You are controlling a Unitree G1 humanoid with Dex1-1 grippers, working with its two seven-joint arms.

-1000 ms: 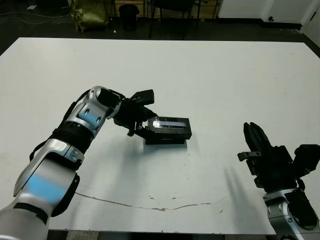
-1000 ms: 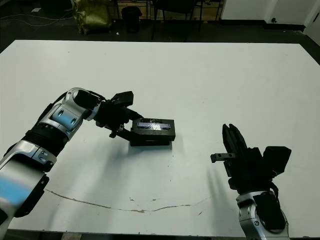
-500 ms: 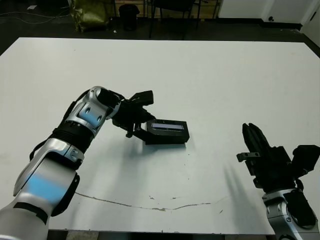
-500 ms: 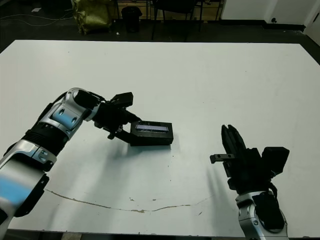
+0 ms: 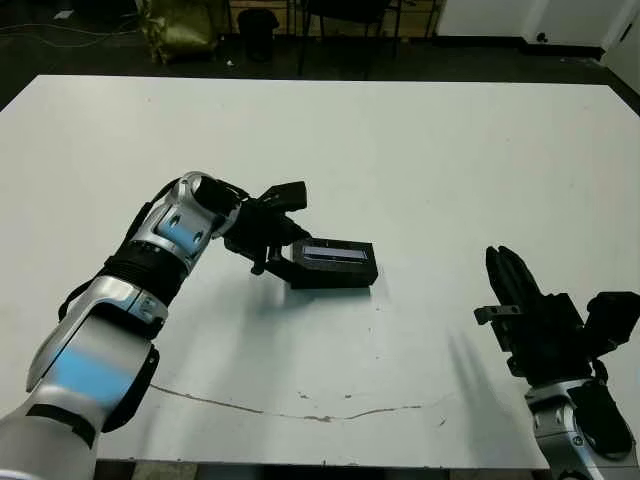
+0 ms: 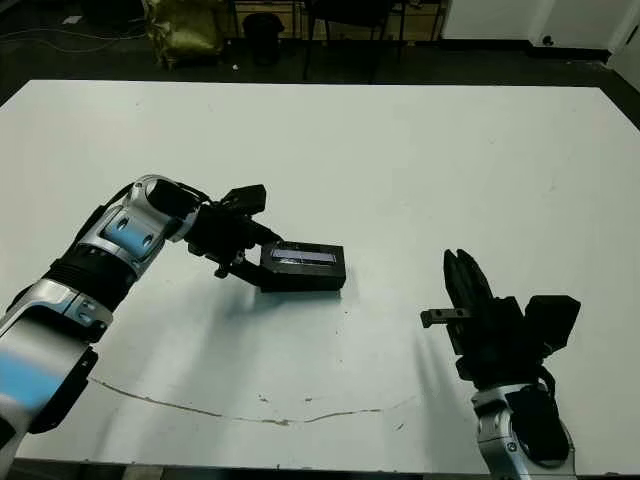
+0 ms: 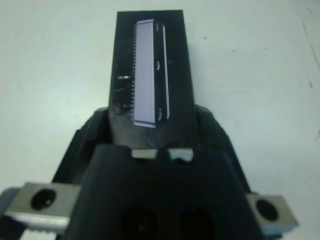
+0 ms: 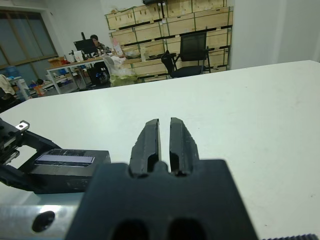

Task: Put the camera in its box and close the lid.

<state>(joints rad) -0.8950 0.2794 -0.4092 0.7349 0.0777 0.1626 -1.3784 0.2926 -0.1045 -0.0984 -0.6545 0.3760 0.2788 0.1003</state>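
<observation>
- black two-fingered left gripper [image 5: 282,258] sits at the near-left end of the flat black rectangular lid [image 5: 334,256] with the silvery strip along its top, one finger on either side of that end; they seem clamped on it.
- the lid looks to lie flat and square on the small shallow black box [image 5: 332,278], whose dark side wall shows just under it, resting on the white table [image 5: 420,160].
- black right gripper [image 6: 467,283], fingers pressed together and holding nothing, hovers over bare table well to the right of the box.
- the step in hand reads as seating the lid: i judge it best to press straight down and evenly, keep the lid's edges lined up with the box walls, and only then let go, drawing the fingers back along the table and not upward, so the lid is not lifted or dragged askew.
- the box interior is covered, so its white lining and the slim black bar-shaped camera cannot be seen; the camera is presumably inside, since it shows nowhere on the table.
- if one corner rides high, a light push there should settle it.
</observation>
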